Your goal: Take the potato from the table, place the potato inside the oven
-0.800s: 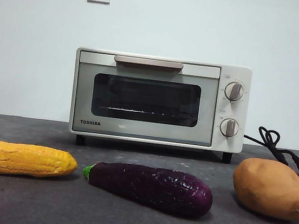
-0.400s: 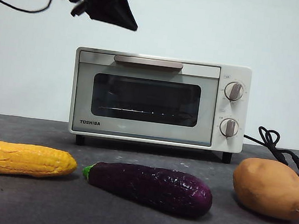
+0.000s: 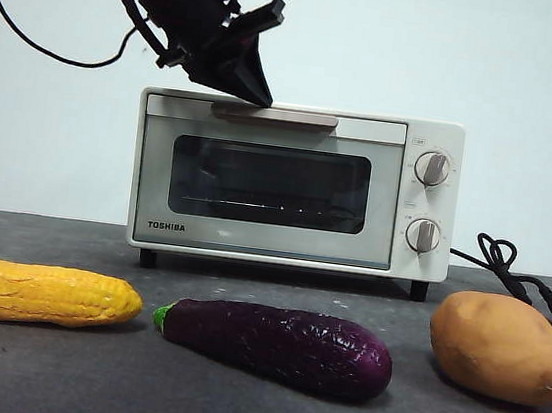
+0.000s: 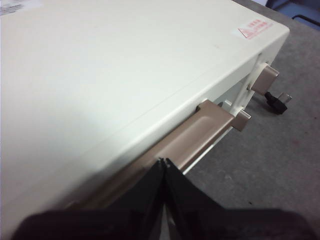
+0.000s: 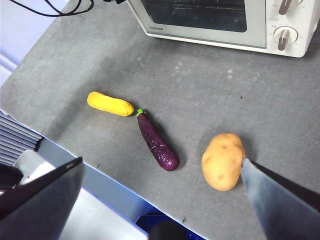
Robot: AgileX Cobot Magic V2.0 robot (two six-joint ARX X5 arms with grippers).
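Right above the oven's handle (image 4: 200, 137), the left gripper (image 4: 164, 162) hangs with its two jaws pressed together, tip pointing down at the beige bar. I think it is there to pull the door open, because the oven (image 3: 294, 184) is shut and nothing can go in yet. The right gripper (image 5: 160, 175) waits high up with its jaws wide apart (ready to grab, I guess). The potato (image 5: 223, 161) lies on the surface (image 5: 210, 95) below it, well apart from the oven, near the purple aubergine (image 5: 157, 142) and the yellow corn (image 5: 110, 103).
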